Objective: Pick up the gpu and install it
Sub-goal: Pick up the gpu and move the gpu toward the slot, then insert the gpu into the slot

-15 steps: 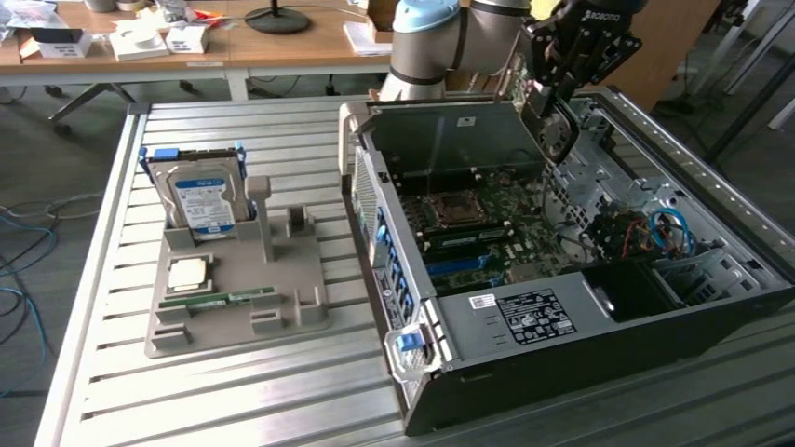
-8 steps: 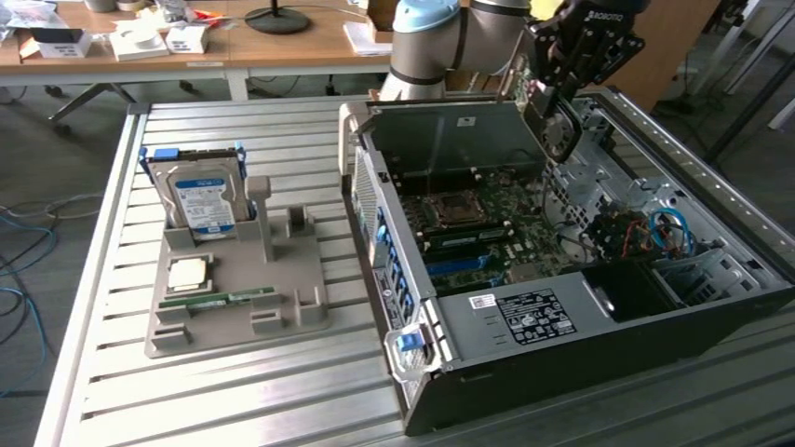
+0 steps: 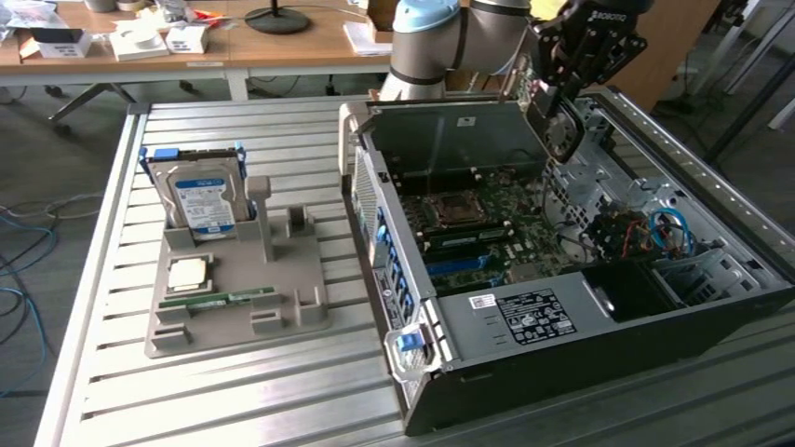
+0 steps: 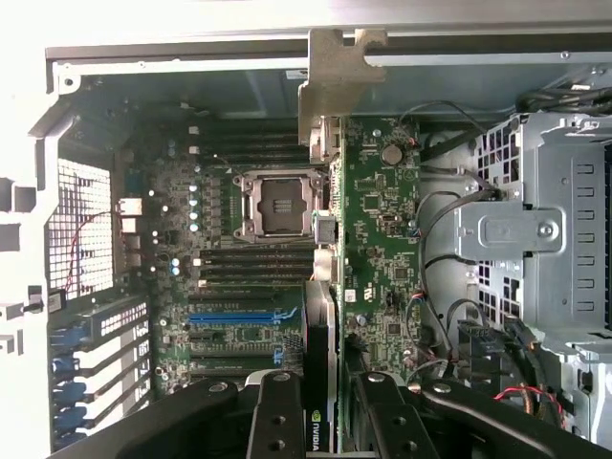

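While gripper [image 4: 325, 387] holds gpu [image 4: 320, 330] over case [image 3: 597, 363]: slatted metal table [image 3: 249, 391], wooden desk [image 3: 286, 47] behind.

Saw a grey moulded holder [image 3: 298, 279] on the slatted metal bench [image 3: 186, 410]. Found a silver hard drive [image 3: 205, 200] with a blue-and-white label standing upright in the holder's far slot. Noted a square silvery processor chip [image 3: 189, 272] lying flat in front of the drive, with a narrow green memory stick [image 3: 230, 298] just beside it. Made out a wooden bench [image 3: 311, 42] behind, carrying white boxes [image 3: 140, 42] and a round black stand base [image 3: 276, 20]. Spotted blue cables [image 3: 19, 251] on the floor at the exterior view's left.
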Tool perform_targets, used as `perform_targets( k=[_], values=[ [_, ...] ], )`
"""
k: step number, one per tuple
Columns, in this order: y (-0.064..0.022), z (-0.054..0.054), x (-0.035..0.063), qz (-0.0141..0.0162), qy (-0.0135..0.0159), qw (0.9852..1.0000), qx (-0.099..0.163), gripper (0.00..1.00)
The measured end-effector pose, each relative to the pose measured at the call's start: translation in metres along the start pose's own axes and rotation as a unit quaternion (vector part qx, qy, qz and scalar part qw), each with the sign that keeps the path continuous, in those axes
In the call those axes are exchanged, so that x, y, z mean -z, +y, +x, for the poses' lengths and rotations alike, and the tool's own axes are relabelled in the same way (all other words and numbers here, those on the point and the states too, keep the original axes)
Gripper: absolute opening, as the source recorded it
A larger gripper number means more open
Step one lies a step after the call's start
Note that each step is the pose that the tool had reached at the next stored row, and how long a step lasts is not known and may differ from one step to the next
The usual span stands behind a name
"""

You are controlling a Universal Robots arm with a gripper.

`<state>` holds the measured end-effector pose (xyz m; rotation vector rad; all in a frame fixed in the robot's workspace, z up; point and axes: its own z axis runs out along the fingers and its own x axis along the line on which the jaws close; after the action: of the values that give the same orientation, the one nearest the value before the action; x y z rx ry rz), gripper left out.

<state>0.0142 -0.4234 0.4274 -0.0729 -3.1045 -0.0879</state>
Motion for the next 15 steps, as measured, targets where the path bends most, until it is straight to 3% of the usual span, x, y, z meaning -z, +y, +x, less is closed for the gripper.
perform_targets(
  k=[15],
  values=[
    [0.0004,-0.008,0.0003,0.0,0.0,1.0,0.0,0.26]
  ],
)
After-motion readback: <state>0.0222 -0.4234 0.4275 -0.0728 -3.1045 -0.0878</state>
